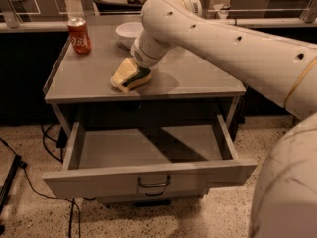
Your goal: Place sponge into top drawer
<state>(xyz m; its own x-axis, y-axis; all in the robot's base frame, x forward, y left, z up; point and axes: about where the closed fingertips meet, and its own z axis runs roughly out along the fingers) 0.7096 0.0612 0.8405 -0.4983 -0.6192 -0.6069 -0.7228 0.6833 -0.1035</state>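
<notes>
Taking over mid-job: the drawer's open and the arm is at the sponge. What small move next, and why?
Probably closing the fingers: the pincer sits at the sponge, which is tilted on the tabletop, and the top drawer stands open below.

Table (198, 78) — can (79, 35), bowl (128, 32), sponge (125, 77) beneath hand (140, 72)

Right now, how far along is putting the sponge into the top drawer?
Done: the top drawer stands pulled out, nothing inside. In hand: the tool is at the sponge, which sits tilted on the tabletop near its front edge; it is not gripped yet. Left: grip the sponge, carry it over the edge and set it in the drawer.
</notes>
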